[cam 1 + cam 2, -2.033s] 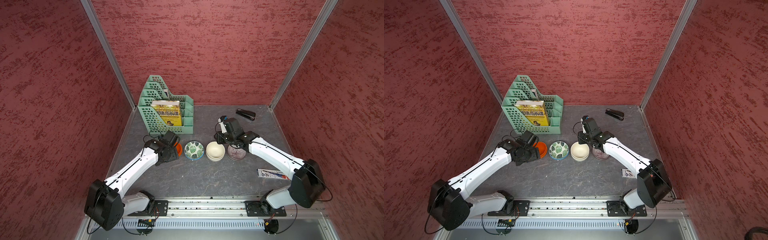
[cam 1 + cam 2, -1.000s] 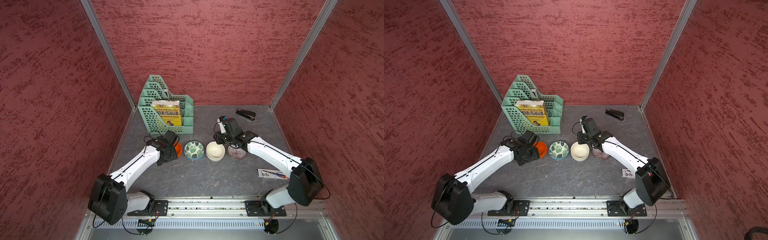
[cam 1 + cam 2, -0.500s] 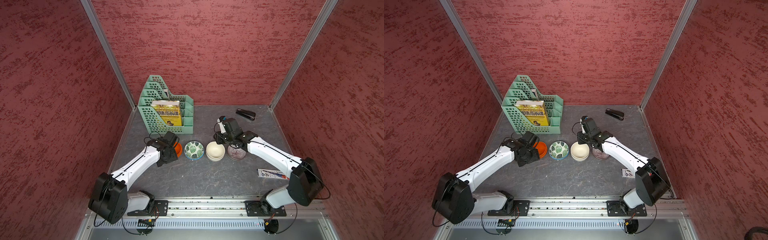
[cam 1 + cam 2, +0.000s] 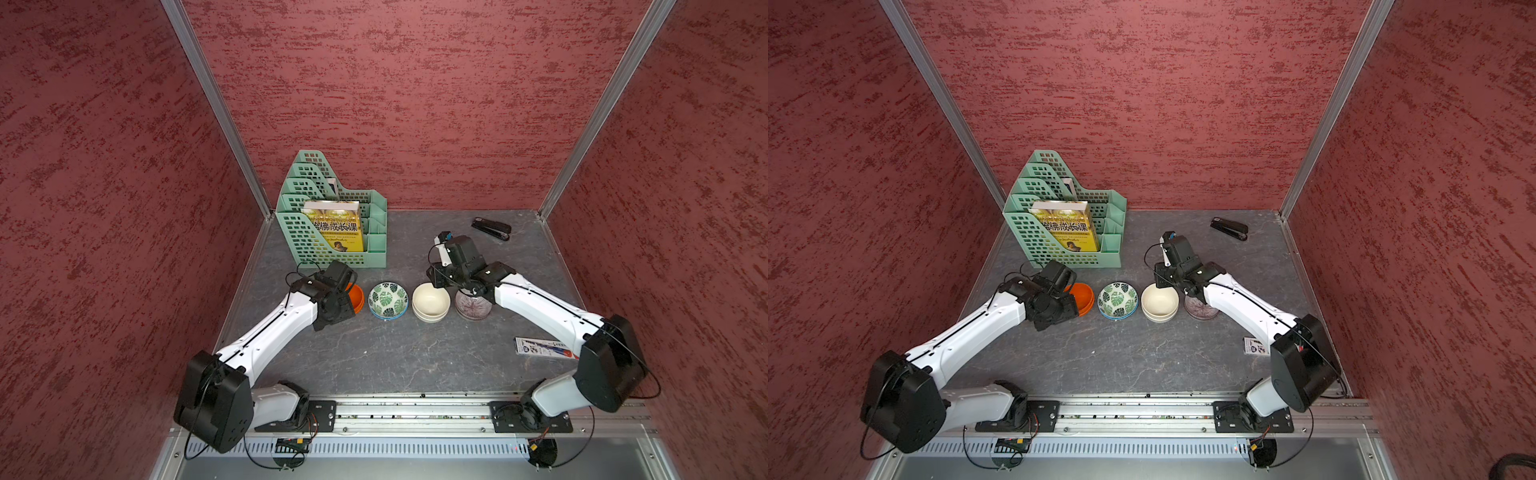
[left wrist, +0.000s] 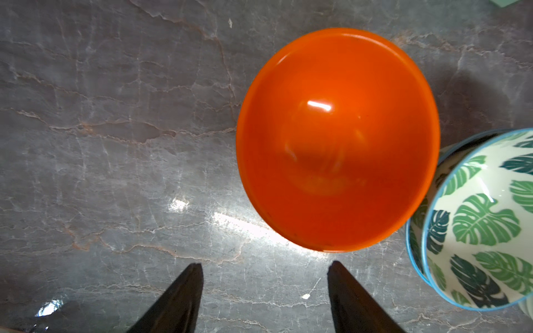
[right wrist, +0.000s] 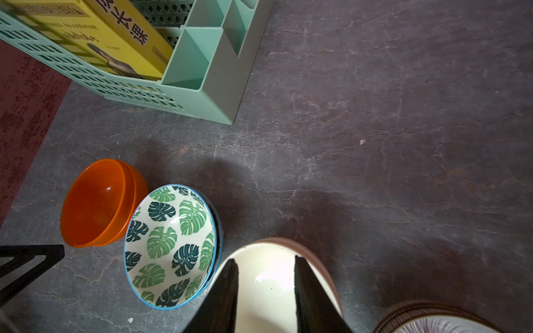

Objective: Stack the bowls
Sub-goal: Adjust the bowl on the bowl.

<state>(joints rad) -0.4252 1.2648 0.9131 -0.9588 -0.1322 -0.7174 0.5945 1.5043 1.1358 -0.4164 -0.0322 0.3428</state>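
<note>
Four lots of bowls stand in a row on the grey table. Orange bowls sit nested, then leaf-patterned bowls nested, then stacked cream bowls, then a pink-grey lined bowl. My left gripper is open over bare table just beside the orange bowl, with nothing between its fingers. My right gripper hovers over the cream bowl, its fingers a little apart and holding nothing. The pink-grey bowl shows at the frame edge.
A green file rack with a yellow book stands at the back left, close behind the orange bowls. A black stapler lies at the back right. A small printed packet lies under the right arm.
The left arm has shifted slightly beside the orange bowls. The bowls and the right arm stay put, and only the left gripper has closed a little.
</note>
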